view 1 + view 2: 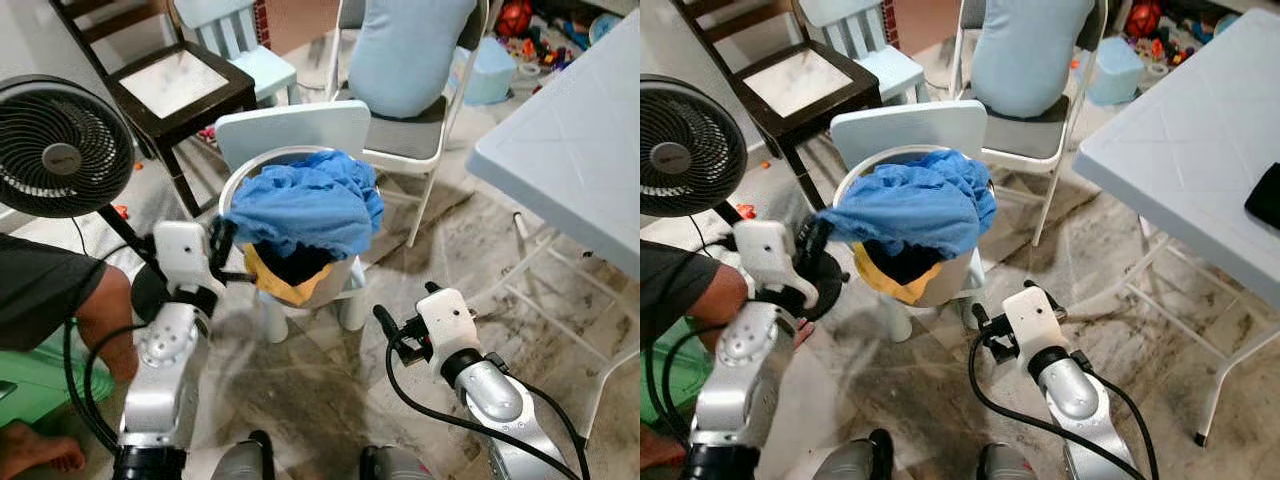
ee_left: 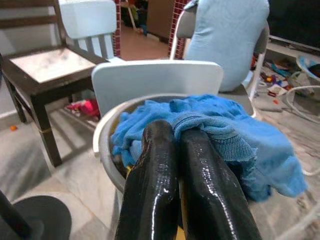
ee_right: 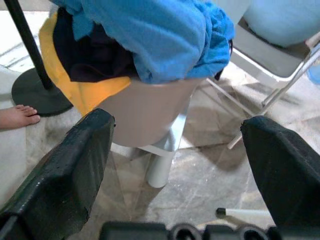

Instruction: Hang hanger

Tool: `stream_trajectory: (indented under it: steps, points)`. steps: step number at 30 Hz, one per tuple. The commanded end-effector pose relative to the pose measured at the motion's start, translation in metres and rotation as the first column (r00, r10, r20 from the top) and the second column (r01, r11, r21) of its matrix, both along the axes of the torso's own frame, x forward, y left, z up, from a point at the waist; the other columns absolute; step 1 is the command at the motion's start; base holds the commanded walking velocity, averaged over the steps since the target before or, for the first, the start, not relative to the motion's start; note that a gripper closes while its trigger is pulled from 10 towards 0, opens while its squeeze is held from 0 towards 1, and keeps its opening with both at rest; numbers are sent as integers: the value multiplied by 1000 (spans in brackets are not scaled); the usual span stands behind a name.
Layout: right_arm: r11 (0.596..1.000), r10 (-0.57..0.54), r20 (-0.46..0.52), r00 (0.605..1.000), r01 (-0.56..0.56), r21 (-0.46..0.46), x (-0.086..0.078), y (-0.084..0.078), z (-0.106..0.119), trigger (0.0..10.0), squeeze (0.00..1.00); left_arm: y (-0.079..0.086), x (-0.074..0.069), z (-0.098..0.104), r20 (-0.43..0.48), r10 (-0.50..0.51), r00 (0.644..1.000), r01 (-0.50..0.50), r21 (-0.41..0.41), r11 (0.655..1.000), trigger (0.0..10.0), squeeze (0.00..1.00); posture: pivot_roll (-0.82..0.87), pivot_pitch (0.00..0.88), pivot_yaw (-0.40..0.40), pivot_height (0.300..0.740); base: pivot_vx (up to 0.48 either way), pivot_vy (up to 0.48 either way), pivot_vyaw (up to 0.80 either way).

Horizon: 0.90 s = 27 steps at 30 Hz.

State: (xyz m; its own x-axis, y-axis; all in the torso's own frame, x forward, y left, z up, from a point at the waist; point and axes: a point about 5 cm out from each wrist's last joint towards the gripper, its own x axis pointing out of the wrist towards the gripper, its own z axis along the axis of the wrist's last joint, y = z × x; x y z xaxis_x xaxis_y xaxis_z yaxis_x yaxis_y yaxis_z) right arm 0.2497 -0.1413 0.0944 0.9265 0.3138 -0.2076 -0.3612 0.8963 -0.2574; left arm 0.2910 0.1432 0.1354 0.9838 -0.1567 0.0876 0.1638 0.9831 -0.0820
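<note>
Laundry fills a pale round basket [image 1: 340, 285] that sits on a small white chair [image 1: 295, 130] in the middle of a stained tile floor [image 1: 440, 250]. On top lies a blue cloth [image 1: 305, 205], draped over the rim, with a dark garment [image 1: 300, 265] and a yellow cloth [image 1: 275, 285] under it, the yellow one hanging over the near edge. No hanger can be made out in the pile.

The left gripper [image 1: 222, 245] is raised at the basket's left rim, its 2 black fingers [image 2: 160, 165] pressed together, tips touching the edge of the blue cloth; whether any fabric is pinched between them cannot be told. The right gripper [image 1: 385, 322] hangs lower, well above the floor in front of the basket, with its 2 fingers [image 3: 70, 170] spread wide and nothing between them.

Left of the basket stands a black fan [image 1: 60, 145] on a round base. A person's bare leg [image 1: 105, 320] and foot [image 1: 40, 450] show beside it. Behind are a dark wooden chair [image 1: 180, 85], a light blue chair [image 1: 235, 35] and a folding chair [image 1: 420, 110] with a pale blue cushion [image 1: 410, 50]. A white folding table [image 1: 570, 140] stands at the right.
</note>
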Motion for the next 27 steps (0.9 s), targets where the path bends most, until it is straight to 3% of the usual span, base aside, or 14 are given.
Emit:
stream_trajectory:
  steps: [1, 6, 9, 10, 11, 12, 13, 14, 15, 16, 20, 23, 27]
  points:
    - [1000, 0, -9, 1000, 0, -1, -2, -2, -3, 10000, 0, -4, -2, 4, 7, -7, 1000, 7, -2, 1000, 0, 0, -36, 121, -8, 740, 0, 0, 0]
    - [997, -64, 26, 998, 63, 52, 1, -8, 3, 10000, 0, -9, -1, 9, 5, -11, 1000, 11, -1, 1000, 0, 0, -48, 93, 0, 740, 0, 0, 0]
    - [974, -168, 47, 985, 159, 160, 6, -16, 13, 10000, 0, -9, 2, 11, 8, -15, 1000, 15, -7, 1000, 0, 0, -56, 73, 8, 740, 0, 0, 0]
    - [962, -205, 47, 978, 192, 195, 7, -20, 15, 10000, 0, -9, 2, 11, 7, -14, 1000, 14, -8, 1000, 1294, 0, -57, 68, 11, 740, 0, 0, 0]
    - [952, -227, 45, 973, 213, 219, 7, -23, 17, 10000, 0, -10, 3, 11, 6, -14, 1000, 14, -8, 1000, 1294, 0, -57, 68, 11, 740, 0, 0, 0]
    - [935, -265, 43, 963, 246, 256, 8, -27, 19, 10000, 0, -11, 2, 11, 10, -17, 1000, 17, -4, 1000, 3490, 0, -58, 59, 12, 740, 0, 0, 0]
    - [922, -290, 40, 956, 268, 280, 9, -30, 21, 10000, 0, -11, 1, 11, 13, -18, 1000, 18, -1, 1000, 3490, 0, -58, 59, 12, 740, 0, 0, 0]
    - [907, -315, 32, 949, 291, 304, 9, -33, 21, 10000, 0, -13, 0, 10, 14, -26, 1000, 26, 10, 1000, 4667, 0, -57, 52, 15, 740, 0, 0, 0]
    - [897, -330, 26, 944, 305, 320, 9, -35, 21, 10000, 0, -13, -1, 10, 13, -31, 999, 31, 17, 999, 4667, 0, -57, 52, 15, 740, 0, 0, 0]
    - [886, -348, 18, 938, 322, 335, 10, -38, 20, 10000, 0, -14, -3, 8, 4, -36, 999, 36, 31, 999, 10000, 0, -54, 42, 20, 740, 0, 0, 0]
    - [859, -386, 8, 923, 356, 367, 12, -44, 17, 10000, 0, -13, -8, -2, -20, -37, 999, 38, 56, 998, 10000, 0, -44, 12, 33, 740, 0, 0, 0]
    - [850, -386, 12, 922, 351, 392, 14, -44, 18, 10000, 0, -7, -7, -8, -31, 11, 999, -9, 80, 997, 10000, 0, -30, 0, 41, 740, 0, 0, 0]
    - [851, -388, 16, 921, 352, 390, 18, -45, 17, 10000, 0, -2, -5, -13, -51, -6, 999, 11, 101, 995, 10000, 0, -20, 0, 31, 740, 0, 0, 0]
